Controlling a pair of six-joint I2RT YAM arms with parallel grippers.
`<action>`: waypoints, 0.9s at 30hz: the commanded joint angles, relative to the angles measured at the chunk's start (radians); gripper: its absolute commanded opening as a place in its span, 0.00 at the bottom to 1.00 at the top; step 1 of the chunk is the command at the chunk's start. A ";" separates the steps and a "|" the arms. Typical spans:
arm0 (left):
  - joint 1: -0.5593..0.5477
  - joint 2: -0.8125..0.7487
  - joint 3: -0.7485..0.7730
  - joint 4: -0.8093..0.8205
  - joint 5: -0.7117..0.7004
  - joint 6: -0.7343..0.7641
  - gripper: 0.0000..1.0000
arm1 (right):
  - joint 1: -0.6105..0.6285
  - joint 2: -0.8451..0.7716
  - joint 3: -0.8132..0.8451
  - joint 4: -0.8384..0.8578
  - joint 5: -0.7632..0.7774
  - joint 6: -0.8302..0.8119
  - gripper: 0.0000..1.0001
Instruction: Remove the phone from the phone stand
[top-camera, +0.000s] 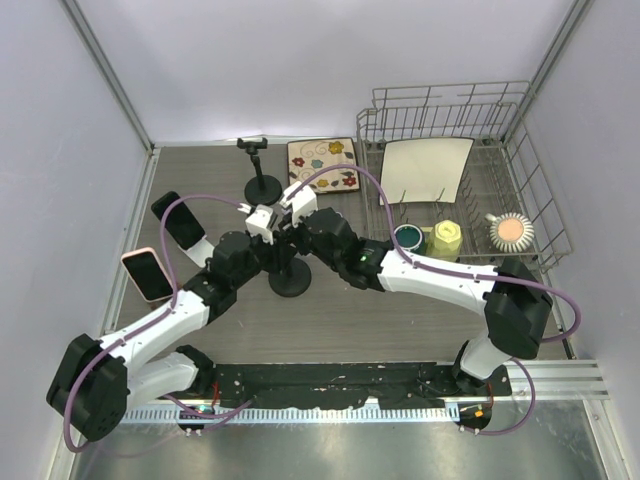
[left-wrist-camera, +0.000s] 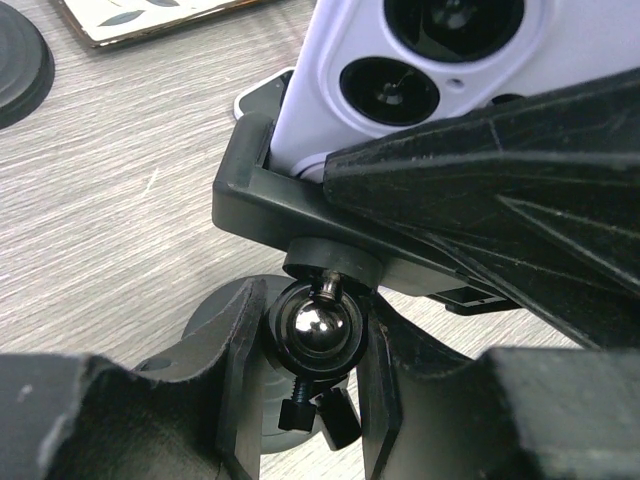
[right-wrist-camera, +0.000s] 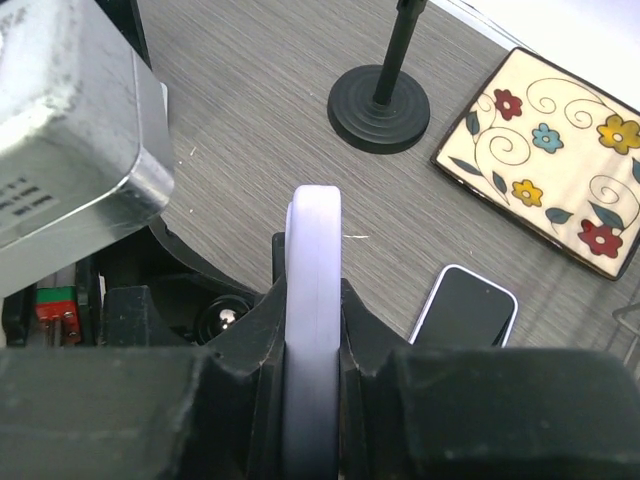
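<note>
Lavender phone (right-wrist-camera: 313, 280), pinched by R gripper (right-wrist-camera: 313, 335), sits in phone stand (left-wrist-camera: 255, 200) w/ L gripper (left-wrist-camera: 312, 350) clenched on its ball joint (left-wrist-camera: 318, 325): skewed pull could jam phone or topple stand.

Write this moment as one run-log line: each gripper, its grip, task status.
left gripper: shut on phone stand | right gripper: shut on phone | status: phone in stand, not yet removed
</note>
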 joint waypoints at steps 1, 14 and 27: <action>-0.001 -0.034 0.011 0.031 -0.050 -0.066 0.00 | -0.010 -0.021 0.061 -0.005 0.020 0.005 0.01; 0.040 0.006 0.017 0.025 -0.308 -0.284 0.00 | 0.086 -0.078 -0.003 -0.189 0.172 0.028 0.01; 0.042 -0.089 -0.058 0.013 -0.365 -0.356 0.00 | 0.027 -0.109 0.004 -0.251 0.511 0.252 0.01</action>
